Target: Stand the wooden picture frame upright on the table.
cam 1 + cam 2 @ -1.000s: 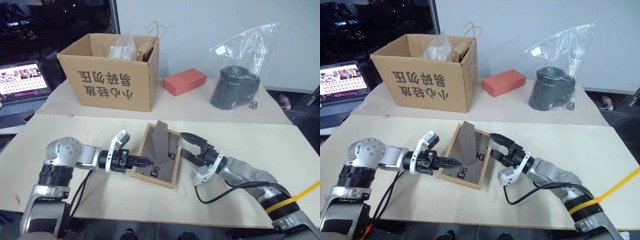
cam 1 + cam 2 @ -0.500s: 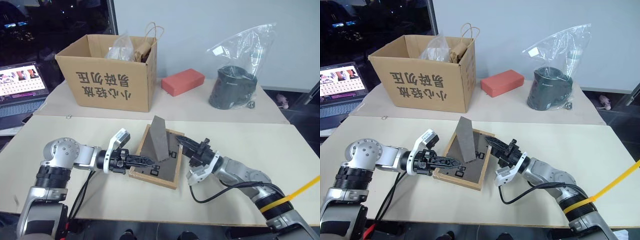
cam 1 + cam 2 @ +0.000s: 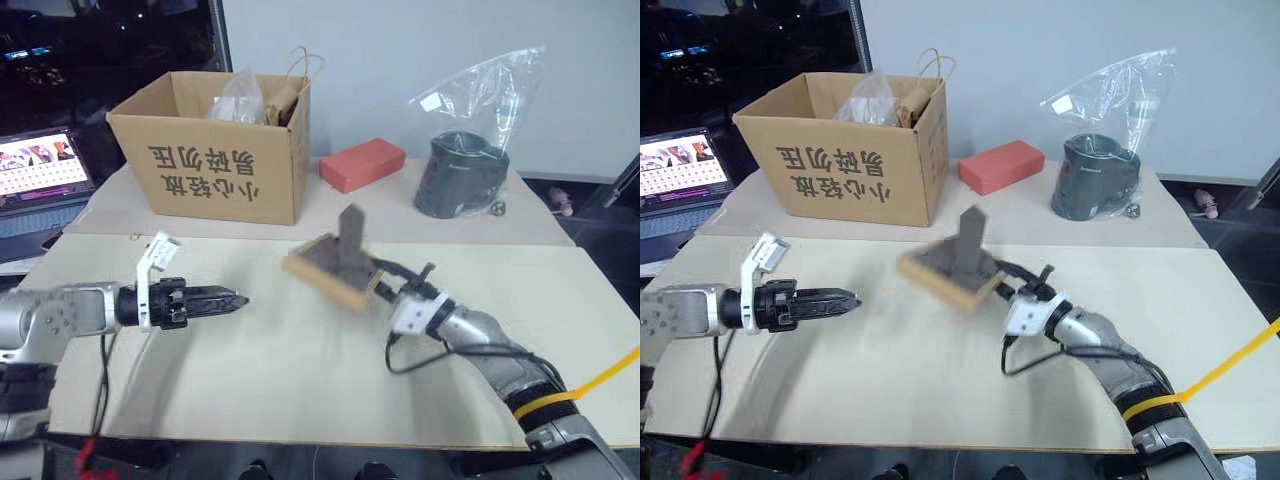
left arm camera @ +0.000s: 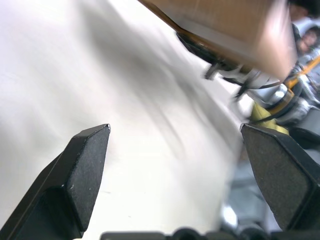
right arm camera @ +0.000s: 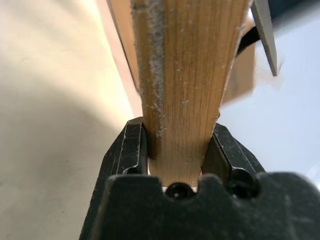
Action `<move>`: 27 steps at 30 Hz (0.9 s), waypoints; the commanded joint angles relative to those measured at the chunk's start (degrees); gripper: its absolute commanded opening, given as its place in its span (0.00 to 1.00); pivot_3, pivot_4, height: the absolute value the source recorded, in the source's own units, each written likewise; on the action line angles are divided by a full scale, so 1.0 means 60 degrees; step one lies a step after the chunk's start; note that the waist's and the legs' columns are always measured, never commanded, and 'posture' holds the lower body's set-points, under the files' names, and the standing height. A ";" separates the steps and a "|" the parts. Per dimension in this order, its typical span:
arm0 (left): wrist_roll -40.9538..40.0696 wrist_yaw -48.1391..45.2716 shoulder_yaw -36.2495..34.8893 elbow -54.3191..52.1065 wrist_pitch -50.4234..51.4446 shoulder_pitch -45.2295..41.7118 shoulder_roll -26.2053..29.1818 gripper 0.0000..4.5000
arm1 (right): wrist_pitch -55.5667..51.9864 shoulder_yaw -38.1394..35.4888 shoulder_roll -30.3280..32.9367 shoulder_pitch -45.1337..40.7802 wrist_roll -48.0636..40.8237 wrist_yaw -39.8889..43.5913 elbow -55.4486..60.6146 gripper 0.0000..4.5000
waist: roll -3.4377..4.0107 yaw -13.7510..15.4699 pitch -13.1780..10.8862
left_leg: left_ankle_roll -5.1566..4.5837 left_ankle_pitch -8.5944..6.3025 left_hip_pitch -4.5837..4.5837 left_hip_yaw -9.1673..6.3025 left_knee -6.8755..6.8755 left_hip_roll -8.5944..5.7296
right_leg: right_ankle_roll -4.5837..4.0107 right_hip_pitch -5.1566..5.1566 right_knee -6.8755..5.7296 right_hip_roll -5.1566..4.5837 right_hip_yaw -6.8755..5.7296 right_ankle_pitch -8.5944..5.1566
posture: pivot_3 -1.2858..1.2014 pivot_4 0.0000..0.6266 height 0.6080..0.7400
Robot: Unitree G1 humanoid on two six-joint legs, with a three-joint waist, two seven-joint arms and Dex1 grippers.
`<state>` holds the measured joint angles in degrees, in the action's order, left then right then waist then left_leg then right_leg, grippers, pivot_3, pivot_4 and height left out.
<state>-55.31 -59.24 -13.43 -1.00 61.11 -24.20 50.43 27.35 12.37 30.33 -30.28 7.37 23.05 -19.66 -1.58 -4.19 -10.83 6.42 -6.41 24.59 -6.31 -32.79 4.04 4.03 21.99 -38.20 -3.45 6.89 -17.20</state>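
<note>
The wooden picture frame (image 3: 330,265) hangs tilted just above the table (image 3: 300,390), its dark back up and the fold-out stand sticking upward. My right gripper (image 3: 384,281) is shut on the frame's near right edge. In the right wrist view both fingers (image 5: 129,150) press on the light-wood rim (image 5: 187,75). My left gripper (image 3: 233,299) hovers over the table well to the left of the frame, apart from it. Its fingers (image 4: 80,170) stand wide open with nothing between them, and the frame (image 4: 225,25) shows beyond them.
A cardboard box (image 3: 215,150) holding bags stands at the back left. A red block (image 3: 362,164) and a dark pot in a plastic bag (image 3: 468,170) sit behind the frame. A laptop (image 3: 40,170) is at the far left, and a yellow strap (image 3: 600,372) crosses the right edge.
My right gripper closed on the frame's edge and took it over from my left gripper, tilting it. My left gripper opened, let go of the frame and drew back to the left.
</note>
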 commanded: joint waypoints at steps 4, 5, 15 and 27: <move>0.1654 -0.0180 -0.0321 -0.1294 -0.3069 0.0655 -0.0134 1.00 | -0.5977 -0.1913 -0.0622 -0.1531 -0.5163 0.3048 -0.0110 0.27 | -0.0005 0.0040 -0.0007 | 0.0000 0.0001 0.0010 -0.0001 -0.0005 -0.0001 | 0.0001 0.0008 -0.0001 0.0000 0.0000 0.0001 | 0.52 0.24 1.00; 0.1942 -0.0375 -0.0271 -0.1429 -0.3582 0.0828 -0.0118 1.00 | -0.6940 -0.2046 -0.0591 -0.1733 -0.5518 0.3224 -0.0177 0.27 | -0.0005 0.0040 -0.0007 | 0.0000 0.0001 0.0010 0.0000 -0.0003 -0.0001 | 0.0001 0.0009 0.0001 0.0000 0.0000 0.0001 | 0.52 0.24 1.00; 0.2948 -0.0698 -0.0002 -0.1107 -0.5102 0.0836 -0.0188 1.00 | -1.0224 -0.2213 -0.0638 -0.2490 -0.5677 0.3909 -0.1471 0.27 | -0.0004 0.0030 -0.0008 | -0.0004 -0.0002 0.0031 0.0005 0.0010 -0.0001 | 0.0001 0.0044 0.0005 0.0002 0.0001 -0.0005 | 0.52 0.24 1.00; 0.3372 -0.0690 0.0362 -0.0515 -0.5172 0.0202 -0.0393 1.00 | -1.3076 -0.2012 -0.0801 -0.1267 -0.6269 0.4440 -0.0173 0.27 | -0.0006 0.0024 -0.0005 | -0.0008 -0.0004 0.0029 0.0004 0.0006 0.0000 | 0.0005 0.0039 0.0003 0.0003 -0.0001 -0.0007 | 0.52 0.24 1.00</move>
<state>-35.69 -63.39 -11.43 -3.60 31.07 -22.04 48.03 -48.44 -1.62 25.75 -40.05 -30.51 48.53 -21.33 -1.62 -4.04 -10.86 6.37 -6.43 24.76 -6.28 -32.75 4.04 4.05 22.22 -38.18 -3.44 6.89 -17.24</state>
